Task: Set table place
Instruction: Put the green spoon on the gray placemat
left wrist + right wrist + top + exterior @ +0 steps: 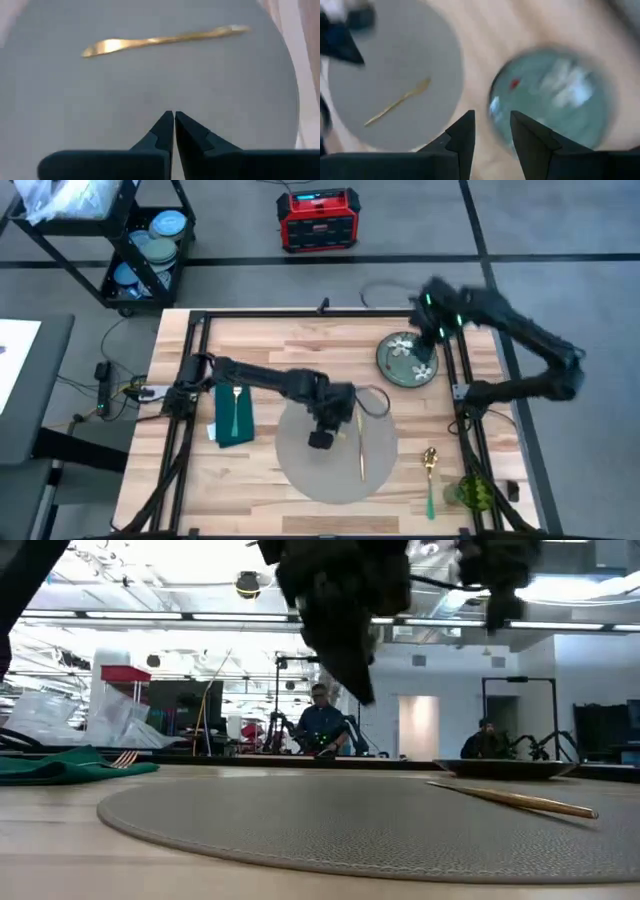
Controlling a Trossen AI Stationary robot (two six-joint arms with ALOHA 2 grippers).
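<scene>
The left gripper (322,440), fingers clenched and empty, hovers mid-placemat (300,470); the right gripper (491,131), fingers parted, passes over the flowered plate (408,360).

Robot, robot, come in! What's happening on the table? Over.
Left end effector shut, empty, over the placemat. Right end effector open above the plate. Gold knife lying on the placemat where the plate would go.

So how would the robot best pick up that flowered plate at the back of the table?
Probably by the rim. The flowered plate lies flat on the table, so one finger would need to go under its edge. The right gripper hovers open above its edge, nearest the placemat, and could descend there.
</scene>
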